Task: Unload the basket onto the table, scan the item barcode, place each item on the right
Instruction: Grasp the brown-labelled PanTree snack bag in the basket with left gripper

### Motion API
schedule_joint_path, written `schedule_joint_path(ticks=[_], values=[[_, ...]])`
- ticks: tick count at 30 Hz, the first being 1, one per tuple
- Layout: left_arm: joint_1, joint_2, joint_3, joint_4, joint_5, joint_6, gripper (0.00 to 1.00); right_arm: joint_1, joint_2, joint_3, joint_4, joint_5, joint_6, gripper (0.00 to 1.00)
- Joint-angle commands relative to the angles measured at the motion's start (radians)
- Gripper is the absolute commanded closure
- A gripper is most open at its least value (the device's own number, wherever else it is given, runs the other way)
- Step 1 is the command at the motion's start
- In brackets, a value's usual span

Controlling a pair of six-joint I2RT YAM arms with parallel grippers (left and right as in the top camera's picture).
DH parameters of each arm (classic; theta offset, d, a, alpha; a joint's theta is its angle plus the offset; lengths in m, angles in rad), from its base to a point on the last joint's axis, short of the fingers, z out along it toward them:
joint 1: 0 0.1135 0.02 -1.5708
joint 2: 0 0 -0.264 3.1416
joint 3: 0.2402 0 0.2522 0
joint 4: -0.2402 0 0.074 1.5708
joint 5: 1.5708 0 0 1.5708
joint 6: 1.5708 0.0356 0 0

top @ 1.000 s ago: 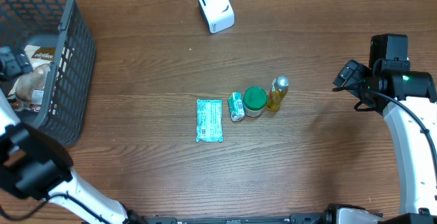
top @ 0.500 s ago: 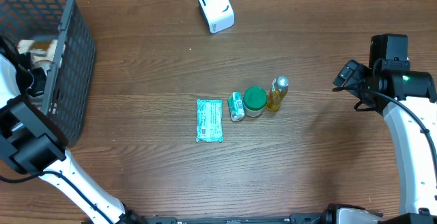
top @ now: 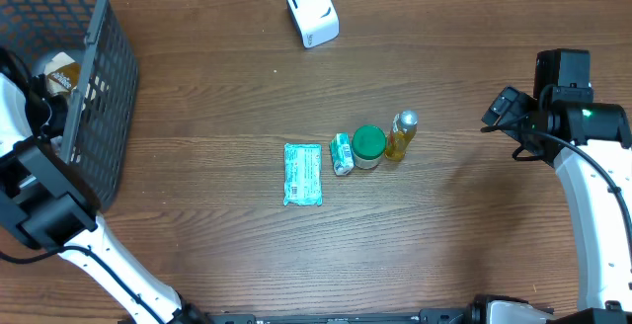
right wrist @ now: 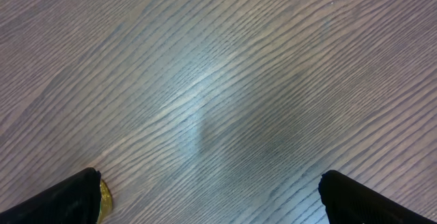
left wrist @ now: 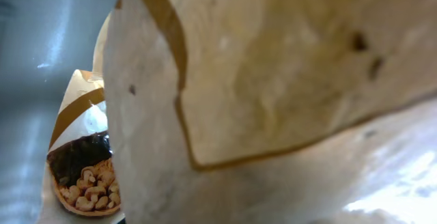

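Note:
A white barcode scanner (top: 312, 12) stands at the back of the table. My left arm reaches into the dark mesh basket (top: 109, 97), where the left gripper (top: 47, 107) sits against a beige snack bag (top: 61, 70). That bag (left wrist: 273, 80) fills the left wrist view and hides the fingers, so open or shut does not show. A second bag with a cashew picture (left wrist: 82, 176) lies behind it. My right gripper (top: 509, 117) hangs open over bare wood (right wrist: 208, 197), right of the items.
Mid-table lie a teal packet (top: 302, 174), a small green pack (top: 342, 153), a green-lidded jar (top: 368, 146) and a yellow bottle (top: 401, 134). The bottle's edge (right wrist: 104, 197) shows beside my right gripper's left finger.
My left arm has swung into the basket and down onto the snack bag, which has shifted and tilted slightly. The right arm has not moved.

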Motion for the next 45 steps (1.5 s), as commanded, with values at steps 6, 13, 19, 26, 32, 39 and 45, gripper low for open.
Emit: schedule_joint_path(ticks=[6,13,19,26,32,39,45], values=[[-0.023,-0.385,0.122,0.002,0.026,-0.439,0.96,-0.001,0.002,0.011,0.003,0.006,0.008,0.00],[-0.024,-0.692,0.142,-0.009,0.239,-0.676,0.96,-0.001,0.002,0.011,0.003,0.006,0.008,0.00],[-0.051,-0.821,0.142,-0.217,0.613,-0.673,0.96,-0.001,0.002,0.011,0.003,0.006,0.008,0.00],[-0.192,-0.824,0.119,-0.496,0.534,-0.673,0.96,-0.001,0.002,0.011,0.003,0.006,0.008,0.00],[-0.374,-0.823,0.013,-0.537,0.430,-0.673,0.96,-0.001,0.002,0.011,0.003,0.006,0.008,0.00],[-0.573,-0.818,-0.202,-0.445,0.390,-0.682,0.96,-0.001,0.002,0.011,0.003,0.006,0.008,0.00],[-0.730,-0.818,-0.447,-0.297,0.291,-0.755,0.96,-0.001,0.002,0.011,0.003,0.006,0.008,0.00]])
